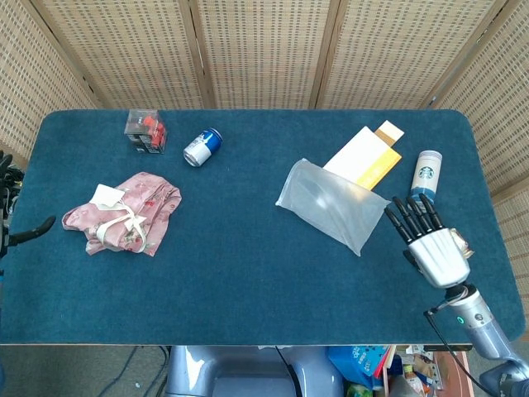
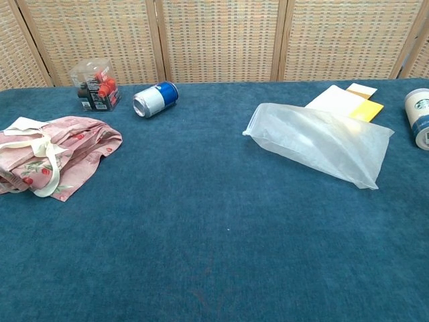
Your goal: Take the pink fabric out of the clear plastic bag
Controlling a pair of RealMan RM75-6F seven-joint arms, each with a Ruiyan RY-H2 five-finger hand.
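The pink floral fabric lies crumpled on the blue table at the left, its white straps on top, outside the bag. Flat and empty-looking, the clear plastic bag rests right of centre. My right hand hovers near the front right edge, fingers spread, holding nothing, a short way right of the bag. Only a sliver of my left hand shows at the far left edge, thumb out, apart from the fabric and empty. The chest view shows neither hand.
A clear box with red items and a blue can on its side sit at the back left. A white and yellow envelope lies behind the bag. A white cup lies on its side at the right.
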